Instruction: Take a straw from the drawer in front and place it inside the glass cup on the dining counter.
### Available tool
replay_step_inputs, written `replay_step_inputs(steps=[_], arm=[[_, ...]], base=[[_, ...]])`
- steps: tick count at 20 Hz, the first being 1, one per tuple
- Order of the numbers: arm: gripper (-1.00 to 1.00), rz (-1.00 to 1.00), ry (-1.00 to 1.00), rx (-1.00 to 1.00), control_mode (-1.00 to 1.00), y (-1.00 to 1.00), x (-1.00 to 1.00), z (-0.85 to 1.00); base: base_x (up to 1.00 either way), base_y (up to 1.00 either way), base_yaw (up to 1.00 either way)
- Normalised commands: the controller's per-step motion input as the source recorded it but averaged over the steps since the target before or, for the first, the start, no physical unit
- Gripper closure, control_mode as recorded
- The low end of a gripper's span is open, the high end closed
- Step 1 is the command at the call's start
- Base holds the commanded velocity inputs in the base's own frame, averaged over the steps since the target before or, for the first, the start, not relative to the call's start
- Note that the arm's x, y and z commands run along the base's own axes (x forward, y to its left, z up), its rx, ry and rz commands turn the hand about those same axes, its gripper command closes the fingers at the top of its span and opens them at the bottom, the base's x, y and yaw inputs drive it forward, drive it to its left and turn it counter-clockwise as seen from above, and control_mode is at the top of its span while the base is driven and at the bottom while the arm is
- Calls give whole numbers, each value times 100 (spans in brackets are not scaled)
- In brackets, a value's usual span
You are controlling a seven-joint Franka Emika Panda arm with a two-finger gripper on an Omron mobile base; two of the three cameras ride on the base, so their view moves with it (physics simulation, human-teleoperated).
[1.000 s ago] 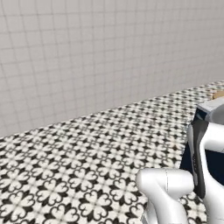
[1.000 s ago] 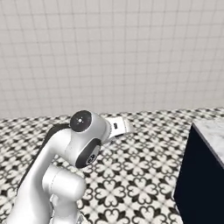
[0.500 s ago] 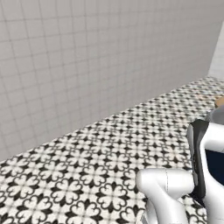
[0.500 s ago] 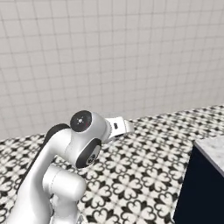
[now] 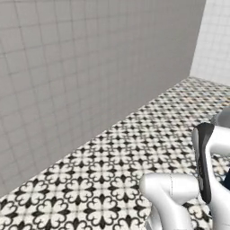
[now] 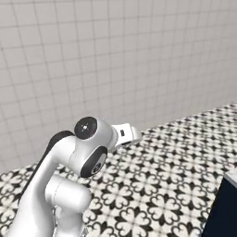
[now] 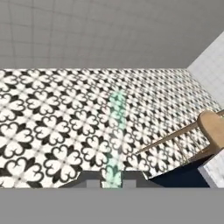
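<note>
the arm (image 6: 69,166) is folded up over the base, its elbow high and its wrist pointing out over the patterned floor (image 5: 134,157) toward the grey tiled wall (image 6: 115,60). the gripper (image 7: 113,178) is clamped narrow on a pale green straw (image 7: 116,131) that sticks forward from between its tips. a wooden stool (image 7: 212,127) and the edge of the dining counter (image 7: 214,173) lie to the right.

Matt grey tiled wall (image 5: 81,67) across the upper frame; smooth black-and-white patterned floor tiles (image 6: 162,166) below. Translucent pale-green straw (image 7: 115,131). Wooden stool (image 7: 212,127), marbled dining counter (image 7: 215,171) lower right.
</note>
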Motion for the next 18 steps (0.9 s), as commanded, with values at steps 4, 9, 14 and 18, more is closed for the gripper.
replay_step_inputs(steps=[4, 9, 14, 18], arm=[[100, 0, 0, 0, 100, 0, 0, 0], [100, 0, 0, 0, 100, 0, 0, 0], [100, 0, 0, 0, 100, 0, 0, 0], [100, 0, 0, 0, 100, 0, 0, 0]], base=[[100, 56, -39], [100, 52, -40], [100, 47, -40], [100, 40, -38]])
